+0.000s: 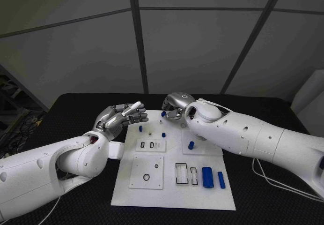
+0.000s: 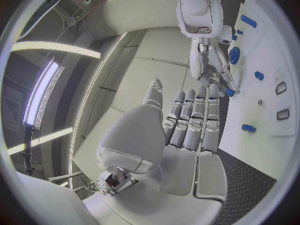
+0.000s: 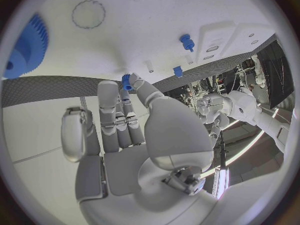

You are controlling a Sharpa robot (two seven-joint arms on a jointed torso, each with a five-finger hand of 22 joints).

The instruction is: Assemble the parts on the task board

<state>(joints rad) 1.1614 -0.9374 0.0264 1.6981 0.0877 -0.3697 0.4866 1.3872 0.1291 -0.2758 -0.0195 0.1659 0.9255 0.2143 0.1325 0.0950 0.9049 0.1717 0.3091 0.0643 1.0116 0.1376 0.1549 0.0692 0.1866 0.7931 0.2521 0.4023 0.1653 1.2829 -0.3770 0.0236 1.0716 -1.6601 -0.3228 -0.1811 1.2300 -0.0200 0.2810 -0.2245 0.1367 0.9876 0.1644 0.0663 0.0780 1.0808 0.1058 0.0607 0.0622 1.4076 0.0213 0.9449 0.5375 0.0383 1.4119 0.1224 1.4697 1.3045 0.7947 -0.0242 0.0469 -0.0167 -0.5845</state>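
Right hand [image 1: 174,108] hovered over task board [image 1: 173,197] far edge, small blue part [image 3: 127,79] being released at fingertips. Left hand [image 1: 121,117] held nothing, fingers apart, raised beside board's far left corner. Step judged: letting go of part at seat. Next: release part, move to large blue gear.

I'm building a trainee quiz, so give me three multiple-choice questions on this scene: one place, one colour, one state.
1. Where do the two long blue cylinders lie?
A on the task board
B on the black table
C in the left hand
2. The task board is:
A grey
B white
C blue
3. The right hand:
A lies flat on the board
B grips a long cylinder
C releases a small blue part

Answers: A, they lie near the board's near right corner; B, the plate is plainly white; C, the part sits between its opening fingertips.
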